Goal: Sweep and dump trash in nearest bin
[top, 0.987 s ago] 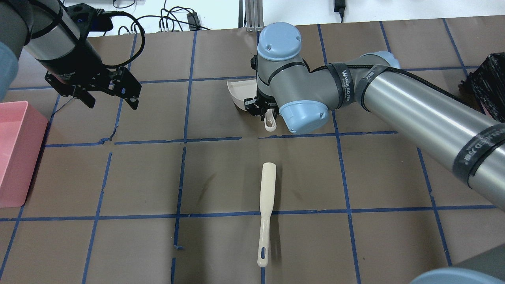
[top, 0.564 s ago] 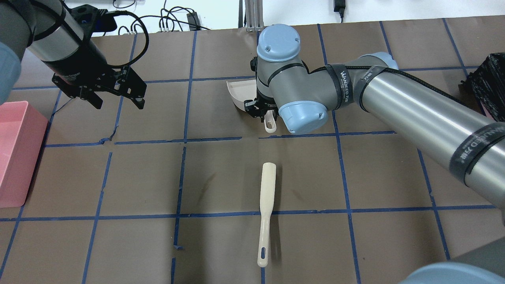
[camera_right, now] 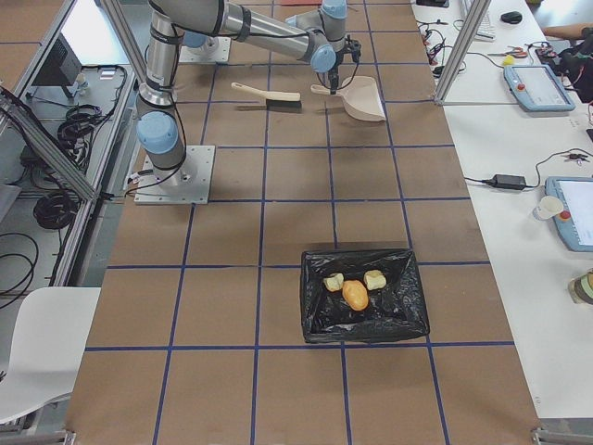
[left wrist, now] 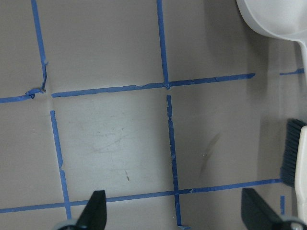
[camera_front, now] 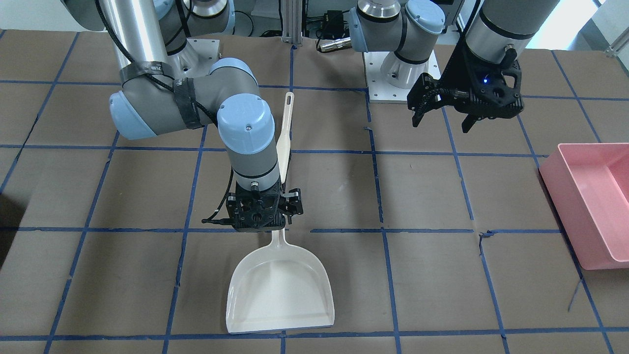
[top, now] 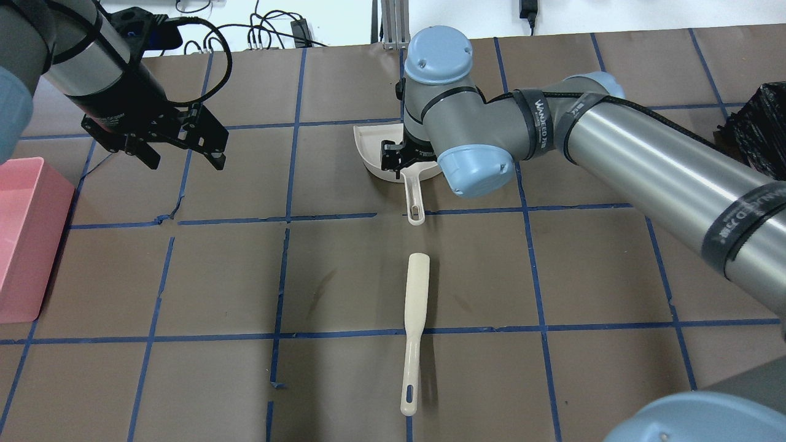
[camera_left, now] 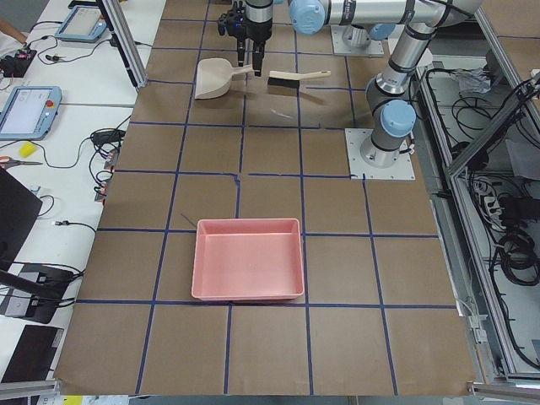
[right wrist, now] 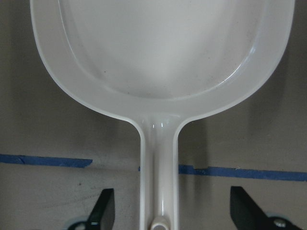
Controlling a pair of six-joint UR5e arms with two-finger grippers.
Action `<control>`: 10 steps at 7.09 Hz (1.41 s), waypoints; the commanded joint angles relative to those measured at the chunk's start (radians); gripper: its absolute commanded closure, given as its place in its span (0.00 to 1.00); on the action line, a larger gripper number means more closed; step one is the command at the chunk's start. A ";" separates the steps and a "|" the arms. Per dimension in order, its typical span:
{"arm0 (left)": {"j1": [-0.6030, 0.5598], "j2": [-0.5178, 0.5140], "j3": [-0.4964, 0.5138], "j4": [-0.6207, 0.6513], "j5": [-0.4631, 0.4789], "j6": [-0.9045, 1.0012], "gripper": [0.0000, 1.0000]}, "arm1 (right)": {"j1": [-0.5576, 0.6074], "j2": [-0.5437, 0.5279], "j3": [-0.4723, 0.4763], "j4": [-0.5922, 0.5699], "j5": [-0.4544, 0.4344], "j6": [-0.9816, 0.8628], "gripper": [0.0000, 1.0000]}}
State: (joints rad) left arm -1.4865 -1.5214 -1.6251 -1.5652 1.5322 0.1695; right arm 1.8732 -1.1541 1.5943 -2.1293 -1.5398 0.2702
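The trash lies in the black bin (camera_right: 363,297): an orange-brown lump (camera_right: 354,294) and two pale chunks (camera_right: 334,282). The white dustpan (camera_front: 280,290) lies flat and empty on the table; it also shows in the right wrist view (right wrist: 163,52). My right gripper (right wrist: 168,215) is open, its fingers on either side of the dustpan handle without touching it; it also shows in the overhead view (top: 405,167). The cream brush (top: 414,319) lies on the table nearer the robot. My left gripper (top: 184,156) hovers open and empty over bare table.
A pink bin (top: 24,245) stands at the table's left edge and shows empty in the exterior left view (camera_left: 249,257). The black bin's corner (top: 761,135) shows at the right edge. Blue tape lines grid the brown table.
The dustpan, held tilted before, now lies flat with its handle stretched toward the brush, and my right gripper has let it go. My left gripper shifted slightly right, then stayed.
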 commanded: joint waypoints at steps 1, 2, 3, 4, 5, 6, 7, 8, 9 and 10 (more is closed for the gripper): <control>0.000 0.000 0.001 0.001 0.000 0.001 0.00 | -0.050 -0.089 -0.104 0.194 0.010 -0.009 0.01; 0.000 0.000 -0.001 0.001 0.000 -0.001 0.00 | -0.086 -0.158 -0.118 0.289 0.013 -0.029 0.00; 0.000 0.000 -0.001 0.001 -0.001 0.001 0.00 | -0.118 -0.235 -0.119 0.380 0.010 -0.045 0.00; 0.000 0.000 -0.001 0.001 0.000 0.002 0.00 | -0.161 -0.310 -0.113 0.496 0.004 -0.072 0.01; 0.000 0.000 -0.001 0.001 0.000 0.002 0.00 | -0.172 -0.355 -0.090 0.546 0.003 -0.101 0.02; 0.000 -0.002 -0.001 0.001 0.000 0.004 0.00 | -0.175 -0.380 -0.053 0.533 0.004 -0.129 0.01; 0.000 -0.002 -0.002 0.001 0.000 0.004 0.00 | -0.170 -0.390 -0.054 0.511 -0.002 -0.131 0.00; 0.000 -0.002 -0.002 0.001 -0.003 -0.001 0.00 | -0.187 -0.419 -0.047 0.520 -0.003 -0.143 0.00; 0.000 0.000 -0.002 0.001 -0.001 -0.046 0.00 | -0.190 -0.421 -0.045 0.529 0.000 -0.160 0.00; 0.000 0.000 -0.002 0.001 -0.003 -0.127 0.00 | -0.198 -0.423 -0.043 0.529 0.000 -0.161 0.00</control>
State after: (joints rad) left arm -1.4864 -1.5224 -1.6275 -1.5647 1.5303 0.1186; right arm 1.6839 -1.5709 1.5479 -1.6036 -1.5409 0.1179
